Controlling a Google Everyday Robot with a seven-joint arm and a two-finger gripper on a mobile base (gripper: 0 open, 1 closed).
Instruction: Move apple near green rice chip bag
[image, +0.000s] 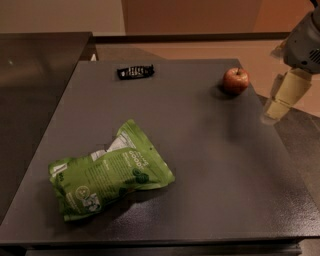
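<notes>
The apple (235, 80) is small, red and yellowish, and sits near the far right corner of the dark grey table (200, 150). The green rice chip bag (107, 171) lies crinkled at the front left of the table, far from the apple. My gripper (276, 107) hangs at the right edge of the view, just off the table's right edge. It is to the right of the apple and slightly nearer to me, apart from it, and it holds nothing that I can see.
A small black rectangular snack bar lies near the table's far edge, left of centre. A dark counter (35, 75) adjoins the table on the left. Tan floor (200, 50) lies beyond the far edge.
</notes>
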